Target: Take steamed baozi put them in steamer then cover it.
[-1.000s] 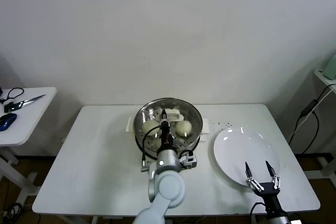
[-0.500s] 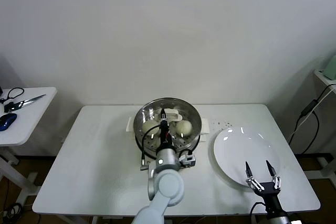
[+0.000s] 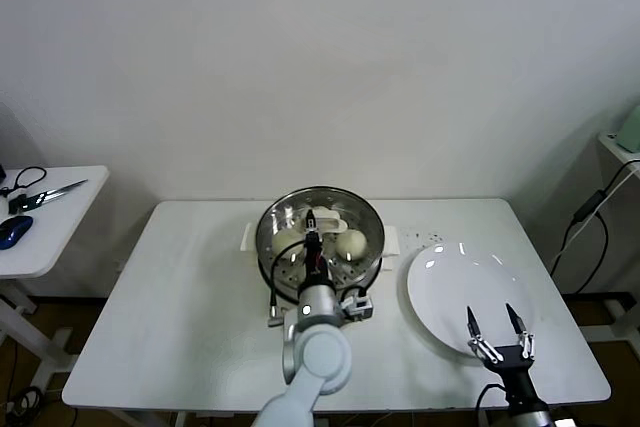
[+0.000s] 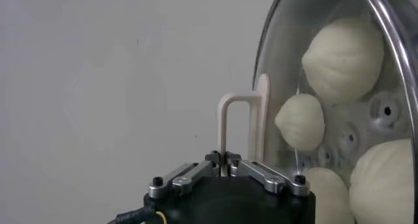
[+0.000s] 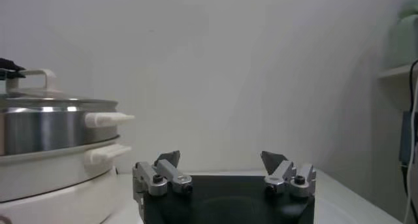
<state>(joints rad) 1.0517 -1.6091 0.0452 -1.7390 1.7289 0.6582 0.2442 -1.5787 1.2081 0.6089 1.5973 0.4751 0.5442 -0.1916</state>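
The steamer (image 3: 370,222) stands at the table's middle back, its steel pot on a white base; it also shows in the right wrist view (image 5: 46,130). The cover (image 3: 280,219), clear glass with a metal rim, lies on top of it. My left gripper (image 3: 312,224) is shut on the cover's white handle (image 4: 236,130) above the pot's centre. Through the glass I see cream-white baozi (image 4: 344,59), with another (image 4: 301,121) beside it and more below; two show in the head view (image 3: 349,243). My right gripper (image 3: 497,332) is open and empty near the table's front right.
A flat white plate (image 3: 450,287) lies right of the steamer, with the right gripper at its near edge. A small side table (image 3: 40,237) with scissors (image 3: 48,193) stands far left. A shelf (image 3: 620,142) is at the far right.
The left gripper and the cover's handle have shifted very slightly; the cover sits on the pot throughout. The right arm has not moved.
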